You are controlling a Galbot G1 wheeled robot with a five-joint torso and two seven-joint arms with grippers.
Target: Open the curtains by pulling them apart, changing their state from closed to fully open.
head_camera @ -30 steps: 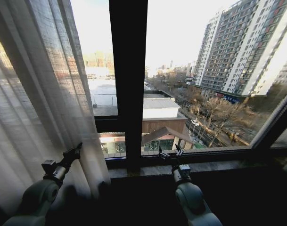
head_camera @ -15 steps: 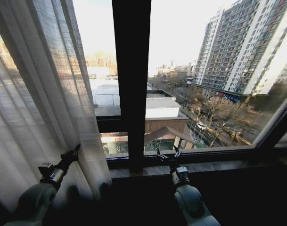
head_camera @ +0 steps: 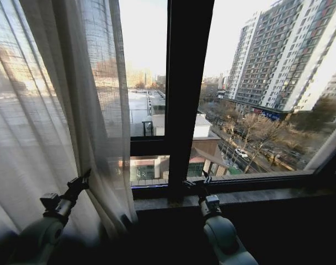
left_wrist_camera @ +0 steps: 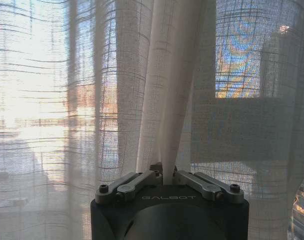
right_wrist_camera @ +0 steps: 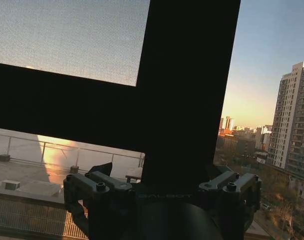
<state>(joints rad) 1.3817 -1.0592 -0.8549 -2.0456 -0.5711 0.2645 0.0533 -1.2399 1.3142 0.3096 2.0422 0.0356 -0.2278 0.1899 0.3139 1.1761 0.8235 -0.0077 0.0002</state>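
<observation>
curtains (head_camera: 57, 110) bunched at window's left, glass to right bare. left gripper (head_camera: 82, 181) low at panel's inner edge, pinching pleat (left_wrist_camera: 166, 150). right gripper (head_camera: 196, 181) fingers spread, at dark window frame (head_camera: 187, 83) above sill (head_camera: 256, 194).

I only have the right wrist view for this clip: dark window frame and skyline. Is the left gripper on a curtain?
Observer: Yes. In the left wrist view, the left gripper is shut on a fold of the left curtain.
Operator: Where does that curtain hang?
Observer: In the head view it is bunched at the left of the window. Its inner edge stops short of the window frame post, with a strip of bare glass between them.
Operator: Is the right gripper holding anything?
Observer: No. The right gripper has its fingers open and empty, in front of the foot of the post, just above the sill.
</observation>
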